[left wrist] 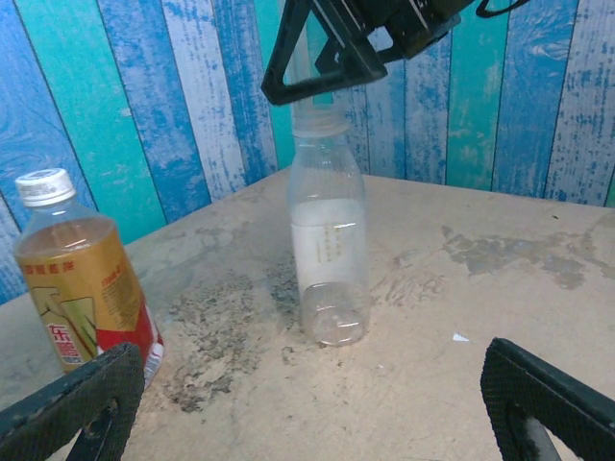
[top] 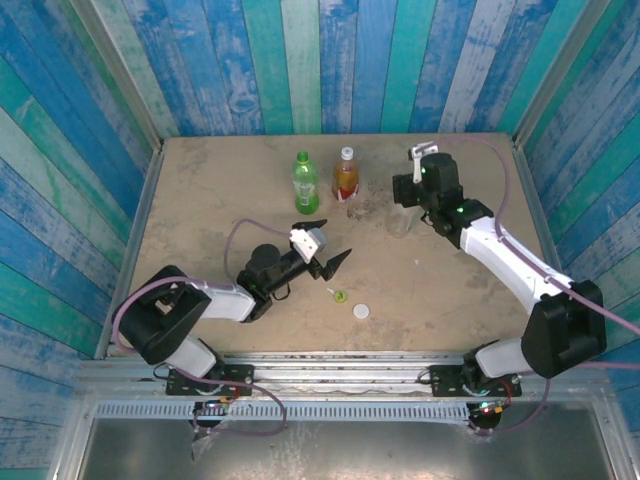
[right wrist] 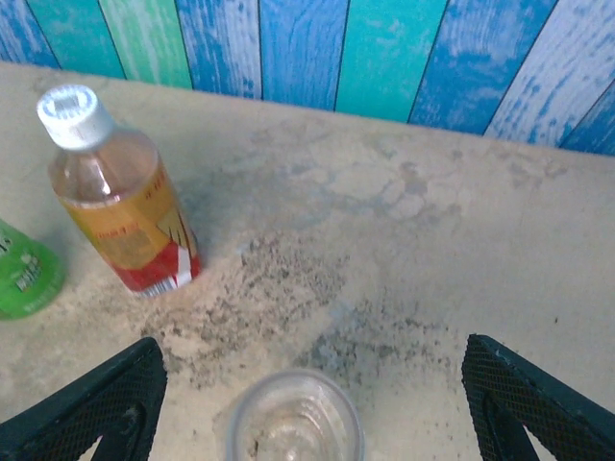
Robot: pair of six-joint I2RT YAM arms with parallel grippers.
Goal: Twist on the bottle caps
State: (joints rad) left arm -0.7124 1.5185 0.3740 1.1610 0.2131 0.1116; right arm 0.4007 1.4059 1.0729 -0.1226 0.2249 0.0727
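The clear bottle [top: 400, 217] stands upright with an open mouth [right wrist: 293, 423]. My right gripper [top: 403, 196] hangs open just above it, a finger on each side of the mouth and touching nothing. In the left wrist view its black fingers [left wrist: 327, 82] sit over the neck of the clear bottle [left wrist: 329, 259]. The amber bottle [top: 345, 176] wears a white cap [right wrist: 72, 113], and the green bottle [top: 305, 183] stands to its left. A yellow-green cap [top: 340, 295] and a white cap [top: 361, 311] lie loose on the table. My left gripper [top: 326, 250] is open and empty, near the loose caps.
Blue and green plank walls [top: 330, 60] close in the tan table [top: 200, 200] on three sides. The bottles stand in a row toward the back. Dark stains mark the tabletop [right wrist: 288, 279] between the amber and clear bottles.
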